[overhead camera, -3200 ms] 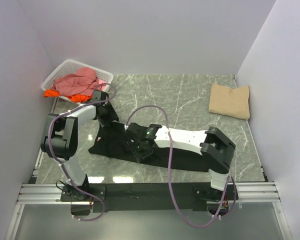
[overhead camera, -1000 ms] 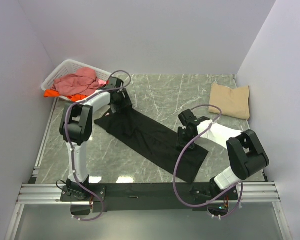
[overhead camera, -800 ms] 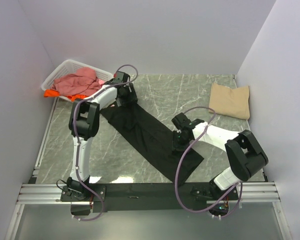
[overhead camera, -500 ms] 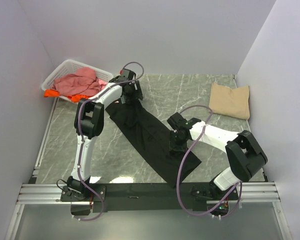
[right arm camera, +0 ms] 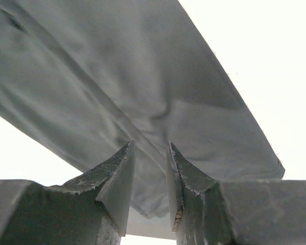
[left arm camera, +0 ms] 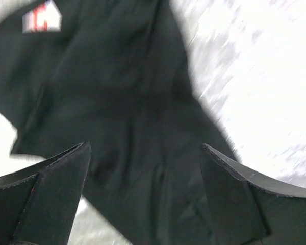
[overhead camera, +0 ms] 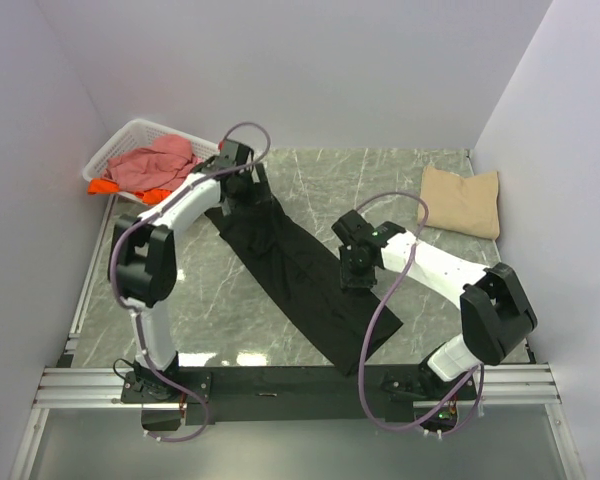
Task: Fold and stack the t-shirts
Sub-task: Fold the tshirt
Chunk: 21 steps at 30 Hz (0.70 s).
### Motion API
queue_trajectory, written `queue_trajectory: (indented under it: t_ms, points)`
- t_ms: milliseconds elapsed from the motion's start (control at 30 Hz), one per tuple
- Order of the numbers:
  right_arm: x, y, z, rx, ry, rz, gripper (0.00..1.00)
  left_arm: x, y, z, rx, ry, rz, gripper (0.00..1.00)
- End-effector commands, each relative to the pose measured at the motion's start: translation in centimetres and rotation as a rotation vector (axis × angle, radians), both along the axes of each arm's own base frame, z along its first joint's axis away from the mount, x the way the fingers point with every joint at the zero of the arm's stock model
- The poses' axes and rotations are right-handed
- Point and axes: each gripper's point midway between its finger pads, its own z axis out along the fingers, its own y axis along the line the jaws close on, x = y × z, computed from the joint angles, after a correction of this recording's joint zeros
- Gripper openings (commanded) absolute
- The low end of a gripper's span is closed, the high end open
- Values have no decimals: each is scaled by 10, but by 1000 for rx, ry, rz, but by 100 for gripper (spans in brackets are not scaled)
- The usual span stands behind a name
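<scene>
A black t-shirt [overhead camera: 290, 265] lies on the marble table [overhead camera: 310, 180] as a long diagonal strip, running from the far left to the near middle. My left gripper [overhead camera: 242, 190] hovers over its far end with the jaws wide apart and empty. In the left wrist view [left arm camera: 145, 147] black cloth [left arm camera: 117, 92] fills the space below, and a small white and red label [left arm camera: 42, 17] shows at top left. My right gripper [overhead camera: 352, 272] stands at the strip's right edge. Its fingers [right arm camera: 150, 145] are a narrow gap apart just over the cloth [right arm camera: 143, 76]. A tan t-shirt [overhead camera: 460, 200] lies folded at the far right.
A white lattice basket [overhead camera: 130, 135] stands in the far left corner, holding a pink shirt [overhead camera: 155, 160] and an orange one [overhead camera: 102, 186]. Purple-grey walls close in the table on the left, back and right. Purple cables loop above both arms.
The left jaws have opened wider and that gripper has risen over the strip's far end. The right gripper shifted to the right, and the strip's near end swung left.
</scene>
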Motion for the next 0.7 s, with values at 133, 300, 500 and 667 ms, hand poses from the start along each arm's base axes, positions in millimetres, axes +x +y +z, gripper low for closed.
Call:
queue_trajectory:
  t_ms: [133,300,500,667]
  points:
    - [-34,-19,-21,-42,54,-1,37,-52,-2,-56,-66,154,-17,93]
    - [-40,-23,-32,-57,83,3,37,-38,-5,-73,-39,162,-38,93]
    - [-46,-19,-42,-63,120,23,36,-28,-1,-100,23,200,-47,93]
    - [-54,-11,-50,-63,155,49,36,-21,-4,-115,30,215,-61,93]
